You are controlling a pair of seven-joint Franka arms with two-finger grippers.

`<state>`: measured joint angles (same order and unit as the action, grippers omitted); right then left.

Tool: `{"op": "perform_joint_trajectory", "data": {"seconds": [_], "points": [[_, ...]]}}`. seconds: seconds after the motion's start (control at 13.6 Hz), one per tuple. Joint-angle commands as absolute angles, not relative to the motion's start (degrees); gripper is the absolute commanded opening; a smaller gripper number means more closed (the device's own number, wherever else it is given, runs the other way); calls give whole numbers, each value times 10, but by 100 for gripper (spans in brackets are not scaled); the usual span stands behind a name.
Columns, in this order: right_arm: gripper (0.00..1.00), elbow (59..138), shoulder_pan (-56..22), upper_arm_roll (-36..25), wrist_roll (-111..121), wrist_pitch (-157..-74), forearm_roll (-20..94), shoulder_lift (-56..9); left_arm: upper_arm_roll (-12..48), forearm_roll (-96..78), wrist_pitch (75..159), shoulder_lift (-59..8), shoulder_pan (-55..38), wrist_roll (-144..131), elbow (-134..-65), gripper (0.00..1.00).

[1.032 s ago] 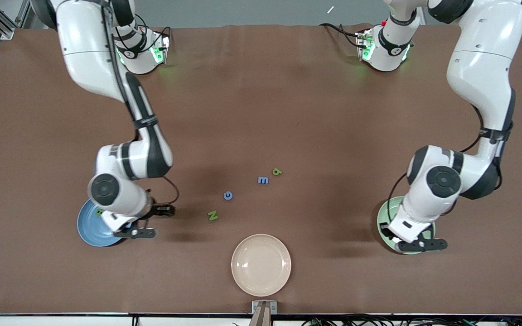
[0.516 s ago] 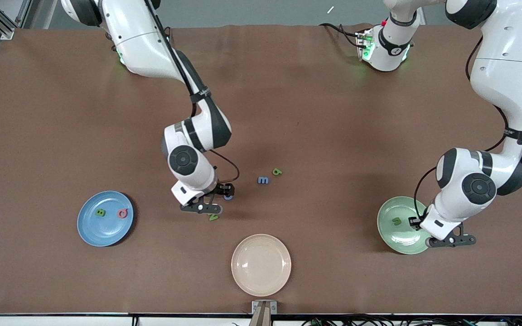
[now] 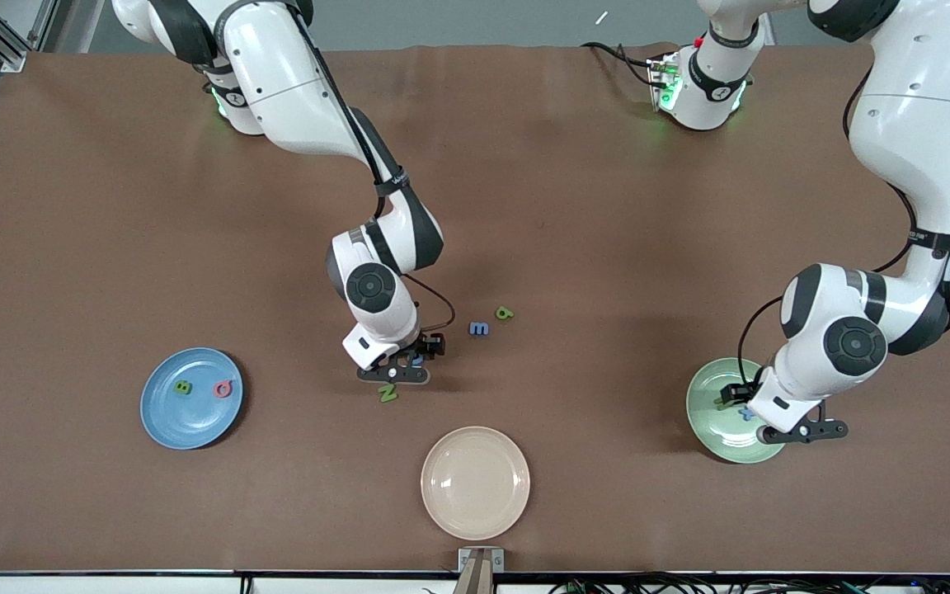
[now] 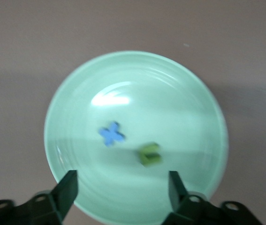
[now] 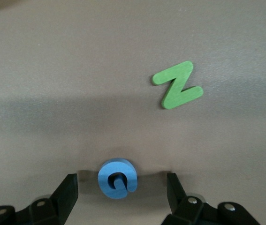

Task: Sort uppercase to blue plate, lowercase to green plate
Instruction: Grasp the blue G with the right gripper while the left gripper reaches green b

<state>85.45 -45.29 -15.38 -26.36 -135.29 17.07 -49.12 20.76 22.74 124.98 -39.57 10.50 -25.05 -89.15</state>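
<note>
Two-arm letter sort, mid-task. My right claw (image 5: 121,190) sits low over the bench (image 3: 607,247) with jaws spread wide and empty, the blue G (image 5: 117,178) lying flat between them; the green N (image 5: 177,85) lies just beside it, nearer the front camera. To do this pick well, I judge I should keep the G centred between the jaws, descend until the fingertips (image 5: 69,187) meet the bench, close across the letter's width, and lift straight up so the N is not nudged. My left claw (image 4: 121,190) hovers over the green plate (image 4: 203,93), jaws released and holding nothing; the blue x (image 4: 111,133) and green u (image 4: 149,154) rest apart inside that plate. On the blue plate (image 3: 163,417), toward the right arm's end, lie the green B (image 3: 183,386) and red G (image 3: 223,388). The blue m (image 3: 479,328) and green q (image 3: 505,313) wait mid-bench. A beige plate (image 3: 475,520) stands nearest the front camera
</note>
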Motion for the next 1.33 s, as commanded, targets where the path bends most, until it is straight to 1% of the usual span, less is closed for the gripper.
{"op": "perform_joint_trajectory", "data": {"seconds": [0.0, 0.15, 0.22, 0.37, 0.52, 0.74, 0.96, 1.03, 1.25], "points": [[58, 860, -460, -157, -262, -1361, 171, -489, 262, 219, 1182, -360, 100, -324, -905, 99], [33, 860, -460, -157, -260, -1361, 171, -489, 313, 219, 1179, -363, 98, -397, -906, 94], [23, 860, -460, -157, -259, -1361, 171, -489, 334, 219, 1179, -367, 89, -451, -906, 92], [5, 859, -457, -158, -258, -1359, 171, -487, 344, 219, 1179, -379, 47, -541, -904, 88], [4, 856, -441, -170, -256, -1347, 171, -473, 344, 218, 1184, -391, 5, -553, -900, 78], [4, 843, -391, -210, -178, -1307, 167, -462, 344, 211, 1202, -411, -39, -571, -899, 70], [5, 844, -360, -262, -65, -1301, 168, -455, 340, 208, 1250, -435, -89, -696, -900, 68], [5, 844, -340, -270, -21, -1300, 170, -455, 332, 210, 1255, -445, -111, -748, -899, 68], [6, 844, -271, -267, 103, -1278, 177, -454, 295, 211, 1287, -454, -154, -819, -900, 65]]}}
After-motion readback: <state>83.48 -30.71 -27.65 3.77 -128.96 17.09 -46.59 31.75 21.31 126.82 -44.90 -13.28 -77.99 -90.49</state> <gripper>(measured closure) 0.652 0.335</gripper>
